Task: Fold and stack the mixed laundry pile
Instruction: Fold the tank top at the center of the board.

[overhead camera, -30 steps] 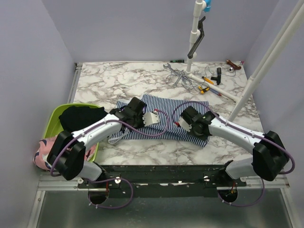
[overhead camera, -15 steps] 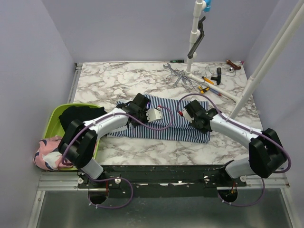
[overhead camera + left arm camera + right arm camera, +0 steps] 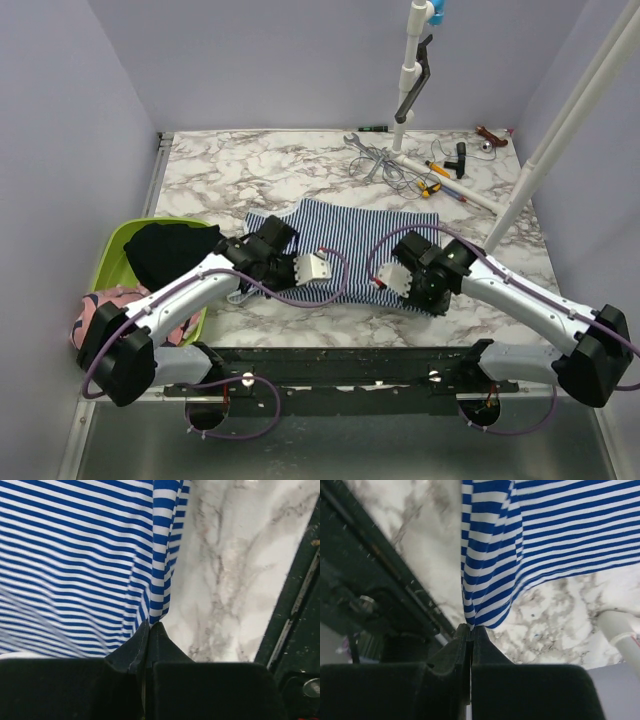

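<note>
The navy-and-white striped garment [image 3: 345, 250] lies spread in the middle of the marble table [image 3: 250, 170]. My left gripper [image 3: 262, 272] is shut on its near left edge; the left wrist view shows the striped cloth [image 3: 75, 555] pinched at the fingertips [image 3: 149, 625]. My right gripper [image 3: 425, 292] is shut on its near right corner; the right wrist view shows the cloth [image 3: 520, 540] hanging from the closed tips [image 3: 471, 627]. The black garment [image 3: 170, 250] sits in the lime green basin [image 3: 112, 255]. The pink printed garment [image 3: 100, 322] hangs over the basin's near left side.
Wrenches, screwdrivers and cables [image 3: 410, 165] lie at the back right. A white pole with a black handle [image 3: 412, 70] stands at the back. A slanted white pole [image 3: 560, 130] crosses the right side. The black front rail [image 3: 340, 355] runs just below the garment.
Both grippers have moved from over the striped garment toward the table's near edge. The cloth's near hem has come with them.
</note>
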Controlling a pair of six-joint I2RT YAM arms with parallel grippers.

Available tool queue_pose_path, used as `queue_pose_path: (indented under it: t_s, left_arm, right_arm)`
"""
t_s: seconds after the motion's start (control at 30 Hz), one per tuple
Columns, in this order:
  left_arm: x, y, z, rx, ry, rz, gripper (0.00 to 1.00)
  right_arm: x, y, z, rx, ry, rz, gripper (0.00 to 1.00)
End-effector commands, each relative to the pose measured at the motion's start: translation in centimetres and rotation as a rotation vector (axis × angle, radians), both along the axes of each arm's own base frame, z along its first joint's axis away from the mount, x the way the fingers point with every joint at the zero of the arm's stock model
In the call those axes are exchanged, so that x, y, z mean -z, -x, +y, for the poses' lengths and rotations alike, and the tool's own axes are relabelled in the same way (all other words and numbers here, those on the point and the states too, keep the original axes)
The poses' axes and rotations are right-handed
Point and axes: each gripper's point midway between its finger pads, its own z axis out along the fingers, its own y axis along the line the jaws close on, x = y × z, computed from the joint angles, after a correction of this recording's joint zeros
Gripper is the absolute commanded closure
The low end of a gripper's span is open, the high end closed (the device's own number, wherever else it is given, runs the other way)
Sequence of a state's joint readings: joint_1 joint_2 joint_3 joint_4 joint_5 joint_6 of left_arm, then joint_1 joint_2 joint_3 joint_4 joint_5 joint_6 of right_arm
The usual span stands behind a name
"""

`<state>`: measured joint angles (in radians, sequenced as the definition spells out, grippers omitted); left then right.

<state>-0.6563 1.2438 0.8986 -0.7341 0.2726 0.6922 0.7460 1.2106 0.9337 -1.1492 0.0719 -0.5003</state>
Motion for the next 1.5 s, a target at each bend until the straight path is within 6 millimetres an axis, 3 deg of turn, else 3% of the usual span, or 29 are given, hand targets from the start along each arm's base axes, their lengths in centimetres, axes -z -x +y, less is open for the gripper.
queue_pose_path:
  t_s: [0.0, 0.17, 0.23, 0.27, 0.33, 0.43, 0.53, 0.57, 0.63, 0.7, 0.8, 0.9, 1.0, 1.1, 1.23, 1.33, 1.47]
  left_arm:
    - [4.6, 5.8, 1.5, 0.085, -0.081, 0.209, 1.00]
    - [5.2, 7.2, 2.2, 0.114, -0.113, 0.213, 1.00]
    - [5.4, 7.2, 2.4, 0.113, -0.124, 0.200, 1.00]
    - [5.6, 7.2, 2.4, 0.113, -0.127, 0.197, 1.00]
    - [5.9, 7.4, 2.4, 0.116, -0.132, 0.203, 1.00]
    - [6.5, 7.6, 2.3, 0.126, -0.142, 0.212, 1.00]
    - [6.7, 7.8, 2.3, 0.133, -0.147, 0.221, 1.00]
    - [6.8, 7.9, 2.3, 0.133, -0.148, 0.226, 1.00]
    - [7.0, 8.2, 2.3, 0.133, -0.146, 0.231, 1.00]
    - [7.2, 8.4, 2.4, 0.132, -0.144, 0.229, 1.00]
    - [7.5, 8.5, 2.3, 0.126, -0.134, 0.212, 1.00]
    - [7.7, 8.4, 2.3, 0.121, -0.128, 0.193, 1.00]
    - [8.1, 8.1, 2.3, 0.116, -0.136, 0.177, 1.00]
    - [8.3, 7.7, 2.3, 0.108, -0.147, 0.165, 1.00]
    - [9.0, 7.7, 2.3, 0.102, -0.157, 0.160, 0.99]
    - [9.0, 7.3, 1.9, 0.095, -0.153, 0.157, 0.99]
    - [8.6, 5.3, 0.7, 0.065, -0.147, 0.108, 0.99]
  right_arm:
    - [1.0, 6.7, 0.4, -0.128, -0.030, 0.290, 0.99]
    - [1.6, 9.9, 1.8, -0.175, 0.005, 0.455, 0.97]
    - [1.5, 10.7, 1.9, -0.160, 0.023, 0.493, 0.81]
    - [1.4, 10.6, 1.9, -0.149, 0.023, 0.478, 0.66]
    - [0.9, 9.9, 1.8, -0.170, -0.004, 0.412, 0.49]
    - [0.0, 6.7, 1.0, -0.152, 0.007, 0.184, 0.31]
    - [-1.5, -0.8, 1.3, 0.072, -0.005, -0.234, 0.16]
    - [-2.6, -3.7, 2.5, 0.204, -0.070, -0.341, 0.12]
    - [-3.9, -8.3, 3.7, 0.518, -0.213, -0.369, 0.12]
    - [-4.5, -12.2, 3.2, 0.858, -0.301, -0.348, 0.18]
    - [-2.5, -16.3, 1.1, 1.175, -0.396, -0.369, 0.33]
    - [-0.9, -18.9, 0.5, 1.279, -0.481, -0.468, 0.39]
    - [1.7, -21.2, -0.5, 1.344, -0.415, -0.534, 0.50]
    - [5.8, -22.2, -0.9, 1.366, -0.326, -0.465, 0.57]
    - [10.0, -22.8, -3.1, 1.418, -0.232, -0.402, 0.64]
    - [12.0, -23.7, -4.0, 1.450, -0.216, -0.352, 0.65]
    - [12.4, -26.7, -5.0, 1.474, -0.241, -0.369, 0.65]
